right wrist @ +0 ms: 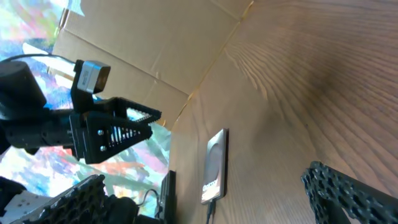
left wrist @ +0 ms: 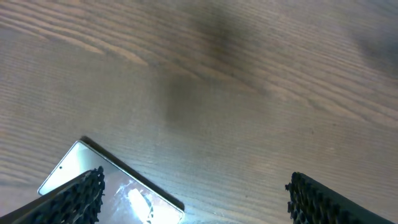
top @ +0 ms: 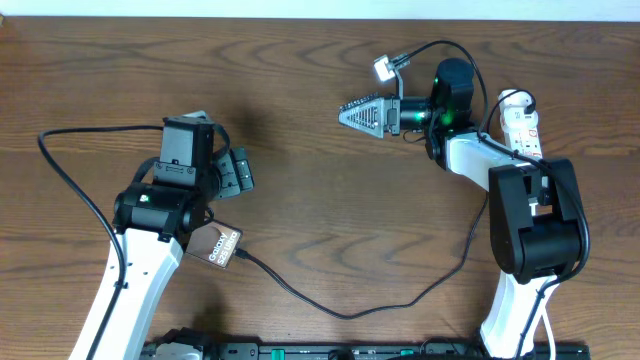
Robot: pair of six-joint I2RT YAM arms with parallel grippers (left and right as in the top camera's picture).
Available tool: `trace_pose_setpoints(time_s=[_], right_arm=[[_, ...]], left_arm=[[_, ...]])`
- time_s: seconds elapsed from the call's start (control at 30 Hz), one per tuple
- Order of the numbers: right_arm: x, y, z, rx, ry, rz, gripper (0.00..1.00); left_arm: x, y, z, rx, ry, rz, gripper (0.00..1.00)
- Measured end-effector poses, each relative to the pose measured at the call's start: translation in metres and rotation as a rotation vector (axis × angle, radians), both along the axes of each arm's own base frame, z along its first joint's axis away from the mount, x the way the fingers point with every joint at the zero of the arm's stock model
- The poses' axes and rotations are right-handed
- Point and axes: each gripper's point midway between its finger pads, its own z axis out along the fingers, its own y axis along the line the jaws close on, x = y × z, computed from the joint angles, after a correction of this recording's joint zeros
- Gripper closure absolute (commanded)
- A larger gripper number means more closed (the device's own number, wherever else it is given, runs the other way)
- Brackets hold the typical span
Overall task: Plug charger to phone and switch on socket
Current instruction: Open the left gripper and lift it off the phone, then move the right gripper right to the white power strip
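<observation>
phone (top: pixel 215 246) flat | charger (top: pixel 340 312) tip at its edge | socket (top: pixel 520 125) far right

Socket (top: pixel 524 128) — partly behind right arm (top: pixel 535 215)

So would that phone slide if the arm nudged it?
Probably: the phone lies flat, glossy, on the smooth table, so it may skid. It looks thin and stiff, hard to lift. The cable reaching its edge might drag.

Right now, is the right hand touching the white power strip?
Apart. The overhead view shows the right hand pointing away from the power strip, which lies far behind its fingertips, back by the arm.
</observation>
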Motion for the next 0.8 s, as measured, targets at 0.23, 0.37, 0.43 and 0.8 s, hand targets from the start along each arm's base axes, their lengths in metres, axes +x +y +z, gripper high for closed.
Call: trace_pose_setpoints(time_s=[0.23,0.37,0.43,0.8], right_arm=[[0.007,0.014,-0.002,-0.028,0.071,-0.074,0.01],[0.013,0.021,-0.015,-0.069,0.138,-0.134,0.01],[0.017,0.021,-0.023,-0.099,0.17,-0.168,0.01],[0.028,-0.002,-0.07,-0.435,0.317,-0.3,0.01]], left_arm=[[0.001,0.0,0.0,-0.001,-0.003,0.0,0.07],[0.0,0.0,0.0,0.0,-0.002,0.0,0.07],[0.0,0.0,0.0,0.0,0.001,0.0,0.07],[-0.001,0.0,-0.001,0.001,0.004,0.0,0.07]])
